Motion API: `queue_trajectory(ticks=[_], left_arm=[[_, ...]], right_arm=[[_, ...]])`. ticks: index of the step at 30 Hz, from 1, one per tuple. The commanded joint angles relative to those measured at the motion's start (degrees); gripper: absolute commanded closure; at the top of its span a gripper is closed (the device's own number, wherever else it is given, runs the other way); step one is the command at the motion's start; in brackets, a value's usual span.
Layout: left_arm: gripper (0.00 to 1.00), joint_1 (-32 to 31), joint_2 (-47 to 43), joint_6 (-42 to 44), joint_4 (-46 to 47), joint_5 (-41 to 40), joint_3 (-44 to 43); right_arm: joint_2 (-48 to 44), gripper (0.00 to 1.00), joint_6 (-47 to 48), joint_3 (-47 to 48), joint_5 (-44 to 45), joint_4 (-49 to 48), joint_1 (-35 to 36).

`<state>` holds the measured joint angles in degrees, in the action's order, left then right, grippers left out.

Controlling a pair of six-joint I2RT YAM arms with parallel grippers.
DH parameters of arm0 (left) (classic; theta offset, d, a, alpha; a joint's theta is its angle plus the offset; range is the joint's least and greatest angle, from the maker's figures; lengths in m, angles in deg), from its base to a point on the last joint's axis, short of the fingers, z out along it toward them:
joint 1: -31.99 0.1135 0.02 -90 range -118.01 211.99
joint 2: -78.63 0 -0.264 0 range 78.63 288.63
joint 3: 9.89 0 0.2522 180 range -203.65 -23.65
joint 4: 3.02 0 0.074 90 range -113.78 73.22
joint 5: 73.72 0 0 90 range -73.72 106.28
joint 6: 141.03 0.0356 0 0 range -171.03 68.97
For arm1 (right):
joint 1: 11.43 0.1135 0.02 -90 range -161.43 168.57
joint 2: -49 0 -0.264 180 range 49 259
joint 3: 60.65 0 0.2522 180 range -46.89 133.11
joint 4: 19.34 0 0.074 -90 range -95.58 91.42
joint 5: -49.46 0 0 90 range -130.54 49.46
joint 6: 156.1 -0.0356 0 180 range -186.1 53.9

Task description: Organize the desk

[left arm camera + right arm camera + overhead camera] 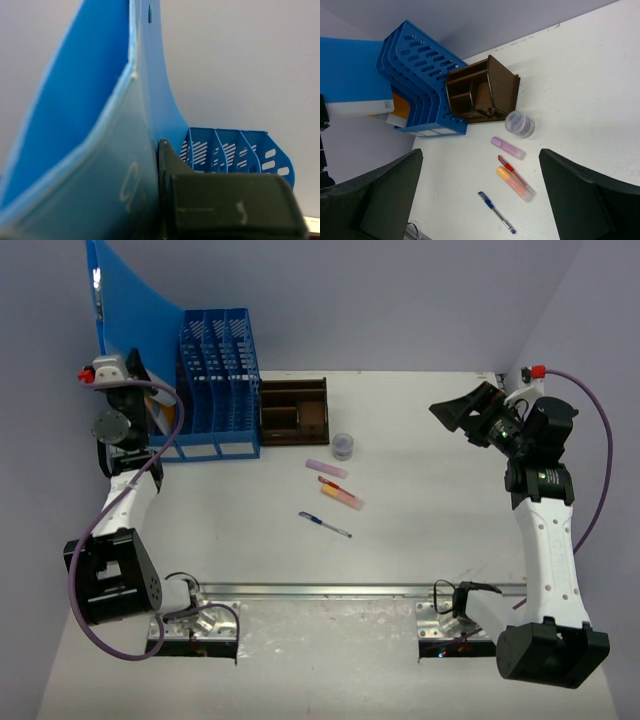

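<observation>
The desk (420, 530) lies flat, its long axis left-right (silver rail (330, 590) along the near edge). At far left beside the file rack (215, 380), the left gripper (128, 388) pinches an upright blue folder (135, 310); the right gripper (450, 412) hovers at right, jaws spread.

On the table (430, 540), the file rack (215, 380) stands at the far left. Just left of the rack, my left jaws hold a folder (130, 315) upright, and it rises above the rack. The compartment tray (293, 412) sits just beside the rack's right side. Right of the rack and nearer me lies a small jar (343, 446). Nearer still come a short tube (327, 468), then a thin pen (328, 481) beside a marker (345, 499), and nearest me a ballpoint (325, 525).
</observation>
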<state>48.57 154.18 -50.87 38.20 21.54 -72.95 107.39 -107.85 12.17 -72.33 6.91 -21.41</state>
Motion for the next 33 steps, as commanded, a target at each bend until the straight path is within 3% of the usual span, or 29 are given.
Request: queue_trajectory(ticks=[1,13,33], left_arm=[[1.0,0.2,-1.8,0.4,-1.2,1.2,1.0],[1.0,0.3,-2.2,0.5,-2.4,1.7,2.5],[1.0,0.4,10.7,4.8,-5.6,5.4,-7.2]], right_arm=[[-1.2,0.01,1.1,0.6,-0.6,-2.2,0.3],[-1.6,0.01,1.6,0.3,-0.4,-2.0,0.3],[-1.3,0.01,3.2,1.0,-0.4,-0.8,0.3]])
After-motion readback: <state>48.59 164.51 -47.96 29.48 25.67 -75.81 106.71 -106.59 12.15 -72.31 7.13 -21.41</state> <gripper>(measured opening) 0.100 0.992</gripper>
